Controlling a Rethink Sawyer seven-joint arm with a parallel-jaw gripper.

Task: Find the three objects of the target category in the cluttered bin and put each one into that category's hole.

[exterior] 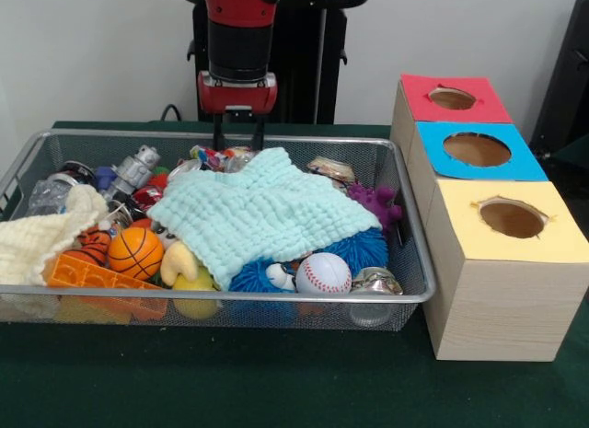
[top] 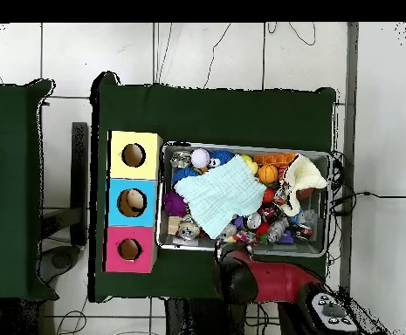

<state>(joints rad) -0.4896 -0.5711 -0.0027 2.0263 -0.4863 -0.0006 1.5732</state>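
Fingers [exterior: 239, 133] apart above bin [exterior: 230, 135] far rim; overhead view hides them.

plain white wall [exterior: 92, 51] behind the setup, evenly lit, no hard shadows. table [exterior: 276, 391] covered in dark green cloth. overhead view shows a floor [top: 215, 52] of large pale tiles with dark grout lines. a second green-covered table [top: 10, 188] sits well apart at that view's left edge. thin black cables [top: 189, 57] trail over the tiles past the table's far edge, another cable [top: 372, 196] runs off to the right. dark object [exterior: 566, 78] at the front view's right edge, can't tell what.
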